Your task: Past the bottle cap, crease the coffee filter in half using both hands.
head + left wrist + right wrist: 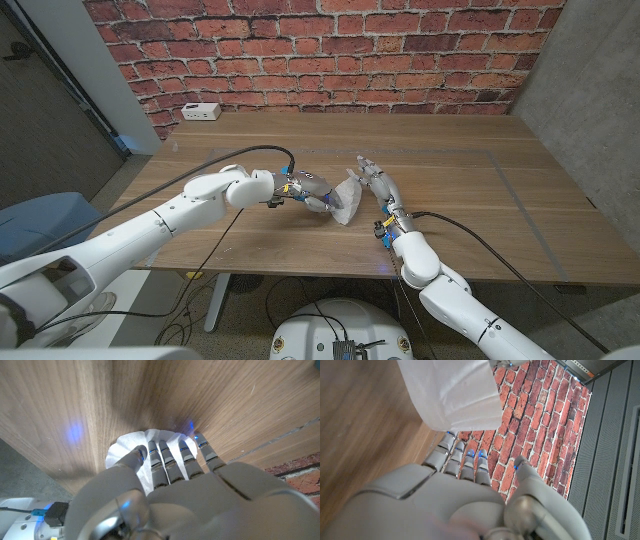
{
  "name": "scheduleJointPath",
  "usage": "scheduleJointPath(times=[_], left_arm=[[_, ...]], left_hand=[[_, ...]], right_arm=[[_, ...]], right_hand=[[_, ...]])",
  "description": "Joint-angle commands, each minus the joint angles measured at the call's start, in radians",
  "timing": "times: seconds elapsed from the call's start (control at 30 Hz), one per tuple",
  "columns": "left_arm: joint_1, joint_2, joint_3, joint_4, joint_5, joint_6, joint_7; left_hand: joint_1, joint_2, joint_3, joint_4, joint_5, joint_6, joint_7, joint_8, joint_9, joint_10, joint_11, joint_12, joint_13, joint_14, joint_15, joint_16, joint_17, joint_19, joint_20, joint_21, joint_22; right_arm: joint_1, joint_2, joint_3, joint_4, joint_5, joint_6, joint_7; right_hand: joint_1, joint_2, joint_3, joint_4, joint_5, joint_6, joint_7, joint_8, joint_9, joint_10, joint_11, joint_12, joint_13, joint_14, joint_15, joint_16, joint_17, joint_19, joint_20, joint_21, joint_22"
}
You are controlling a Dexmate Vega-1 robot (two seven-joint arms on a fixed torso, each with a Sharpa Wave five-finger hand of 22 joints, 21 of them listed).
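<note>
**Operator:** Near the table's middle, item one: white, ruffled paper coffee filter (346, 198), partly lifted off the brown wooden table (480, 200), between my two hands. Its far edge stands up; the fold is begun, not finished. I see no bottle cap to enter.

**Checker:** Item two, the left hand?

**Operator:** Left hand (310, 193), white and grey, reaching in from the left. On the left wrist view its fingers (165, 460) lie stretched out inside the open filter (131, 445). The thumb seems to be at the filter's edge, but I cannot tell whether it pinches the paper or only touches it.

**Checker:** Item three, the right hand?

**Operator:** Right hand (375, 183), standing on its edge just beside the filter. On its own wrist view the fingers (462, 460) are straight and apart, gripping nothing, and the raised sheet (455, 395) hangs beyond the fingertips. Contact there I cannot confirm.

**Checker:** Step in hand?

**Operator:** By my judgement, the fold-over: one half is up, the crease not yet made.

**Checker:** Next move?

**Operator:** I would bring the raised half down onto the other, edges matched, then press both hands along the fold line. Thin paper, so a light touch; it may slide.
</note>
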Motion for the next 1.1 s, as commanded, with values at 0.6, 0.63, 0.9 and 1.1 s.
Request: scheduleJointPath(times=[0.6,0.63,0.9,1.1], left_arm=[[-0.009,-0.002,-0.006,0.017,-0.004,-0.010,0.013],[-0.010,-0.002,-0.006,0.018,-0.005,-0.011,0.013],[-0.011,-0.002,-0.007,0.016,0.001,-0.011,0.020],[-0.004,0.006,-0.016,0.002,0.010,-0.003,0.034]], left_hand=[[0.013,-0.002,-0.001,0.011,-0.001,-0.010,0.001,-0.001,0.004,-0.019,0.002,-0.009,0.003,-0.002,-0.027,-0.003,0.001,0.006,0.006,0.004,0.001],[0.012,-0.003,-0.001,0.011,-0.001,-0.011,0.001,-0.001,0.004,-0.019,0.003,-0.009,0.003,-0.003,-0.027,-0.003,0.001,0.006,0.006,0.004,0.001],[0.013,-0.003,-0.002,0.011,-0.001,-0.013,0.002,-0.001,0.004,-0.018,0.002,-0.009,0.003,-0.002,-0.029,-0.004,0.001,0.006,0.006,0.004,0.001],[0.014,-0.004,-0.002,0.011,-0.001,-0.012,0.000,0.000,0.004,-0.017,0.007,-0.010,0.003,0.000,-0.028,-0.003,0.000,0.006,0.006,0.004,0.001]], right_arm=[[0.083,-0.037,-0.068,0.017,0.078,-0.078,0.184],[0.084,-0.041,-0.069,0.013,0.075,-0.085,0.183],[0.085,-0.068,-0.073,-0.027,0.031,-0.152,0.151],[0.092,-0.090,-0.078,-0.062,0.001,-0.225,0.135]], right_hand=[[0.020,0.039,0.028,0.024,-0.009,-0.118,0.000,-0.023,0.002,-0.109,-0.020,-0.040,0.001,-0.140,-0.020,-0.049,0.011,-0.107,-0.068,-0.075,-0.003],[0.020,0.038,0.028,0.024,-0.009,-0.115,-0.001,-0.021,0.002,-0.107,-0.021,-0.039,0.001,-0.138,-0.020,-0.048,0.011,-0.106,-0.068,-0.074,-0.003],[0.010,0.016,0.016,0.031,-0.011,-0.112,0.003,-0.017,0.001,-0.086,-0.009,-0.031,0.001,-0.088,-0.006,-0.028,0.012,-0.095,-0.034,-0.068,-0.002],[0.003,0.005,0.011,0.034,-0.011,-0.104,0.003,-0.013,0.001,-0.074,0.000,-0.028,0.000,-0.068,0.004,-0.022,0.011,-0.084,-0.018,-0.064,-0.001]])
